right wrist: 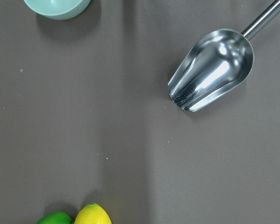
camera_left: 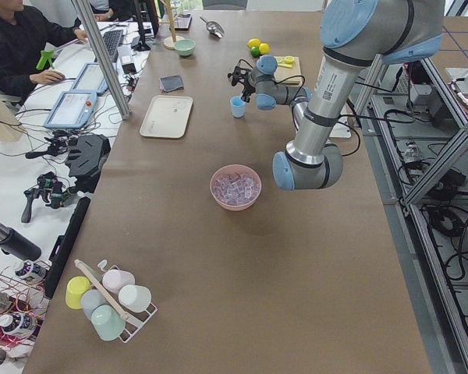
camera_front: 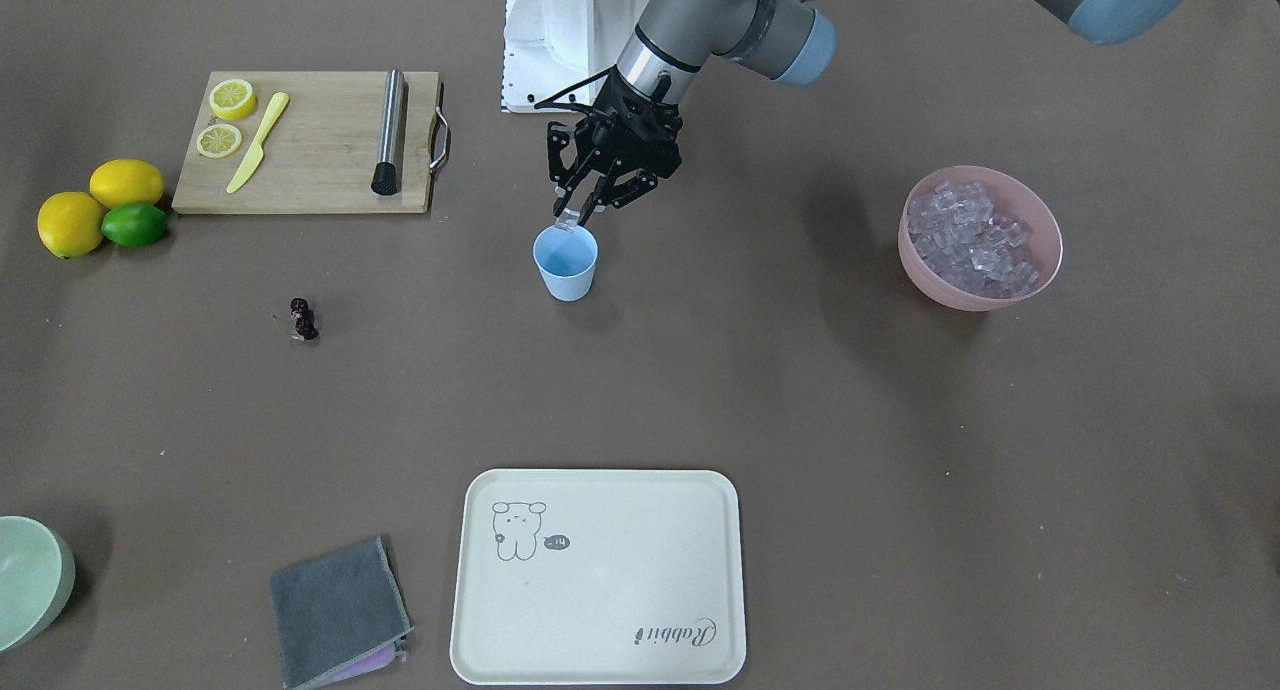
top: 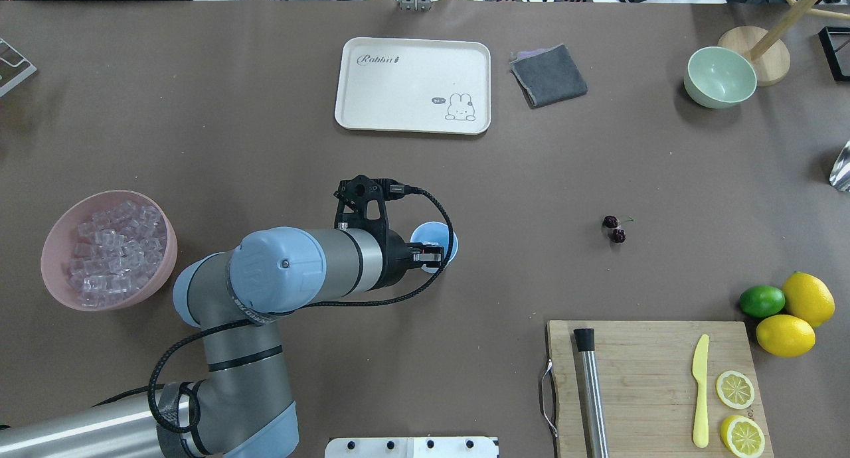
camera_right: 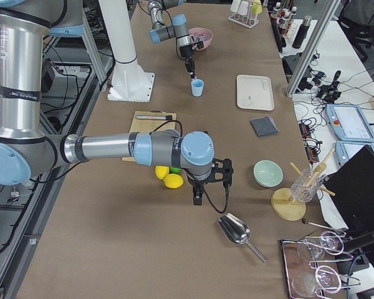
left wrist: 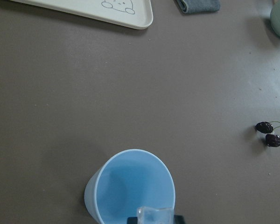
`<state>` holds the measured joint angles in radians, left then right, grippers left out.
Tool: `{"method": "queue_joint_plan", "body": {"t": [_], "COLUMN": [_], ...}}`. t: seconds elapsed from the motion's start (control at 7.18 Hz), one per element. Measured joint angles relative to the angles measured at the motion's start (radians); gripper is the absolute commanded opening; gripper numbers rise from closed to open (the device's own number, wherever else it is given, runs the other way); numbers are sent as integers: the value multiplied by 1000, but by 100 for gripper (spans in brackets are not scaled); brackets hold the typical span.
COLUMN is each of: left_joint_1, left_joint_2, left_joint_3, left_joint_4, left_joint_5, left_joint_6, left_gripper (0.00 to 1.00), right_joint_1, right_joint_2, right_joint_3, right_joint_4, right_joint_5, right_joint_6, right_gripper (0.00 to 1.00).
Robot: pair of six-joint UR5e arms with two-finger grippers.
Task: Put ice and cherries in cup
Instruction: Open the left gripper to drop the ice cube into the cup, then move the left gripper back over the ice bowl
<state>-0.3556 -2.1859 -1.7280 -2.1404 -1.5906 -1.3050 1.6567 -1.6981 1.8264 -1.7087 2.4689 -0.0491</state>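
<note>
The light blue cup [camera_front: 566, 265] stands upright in the middle of the table, and its inside [left wrist: 130, 186] looks empty. My left gripper [camera_front: 572, 213] hangs just above the cup's rim on the robot's side, shut on one clear ice cube [left wrist: 154, 215]. Many more ice cubes [camera_front: 970, 240] fill the pink bowl [top: 60, 212]. The dark cherries [camera_front: 303, 319] lie on the bare table, well away from the cup [top: 452, 244]. My right gripper [camera_right: 196, 198] points down beside the lemons; it is open.
A wooden cutting board [camera_front: 320, 170] holds lemon slices, a yellow knife and a metal muddler [camera_front: 390, 130]. Two lemons and a lime [camera_front: 133, 225] lie beside it. A white tray [camera_front: 600, 580], grey cloth [camera_front: 338, 610], green bowl [top: 719, 77] and metal scoop [right wrist: 210, 70] are also here.
</note>
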Motion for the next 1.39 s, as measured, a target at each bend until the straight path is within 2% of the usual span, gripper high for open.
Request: {"method": "queue_joint_plan", "body": {"t": [0.14,0.28,0.7,0.84,1.11,1.39], "left_joint_1": [-3,-5,-22,-60,-207,-349], "left_joint_2": [-2,-4,-1,15,90,223], "left_joint_3": [2,7,1,-18,-103,-218], "left_joint_4": [1,2,2,7,53,88], "left_joint_5": [1,9,22,-17,-203,-353], "left_joint_6": [0,0,2,8,71,153], "left_gripper": [82,95,96,96,97,97], "right_joint_1": [0,0,0,0,0,0], "right_joint_2": [0,0,0,0,1,1], "right_joint_3": [0,0,0,2,3,5], "right_joint_4": [0,0,1,2,18,30], "right_joint_5": [4,17,45,46,46,47], "right_joint_6": [0,0,0,-1,-2,-2], "right_gripper": [100,100,100,100,100,100]}}
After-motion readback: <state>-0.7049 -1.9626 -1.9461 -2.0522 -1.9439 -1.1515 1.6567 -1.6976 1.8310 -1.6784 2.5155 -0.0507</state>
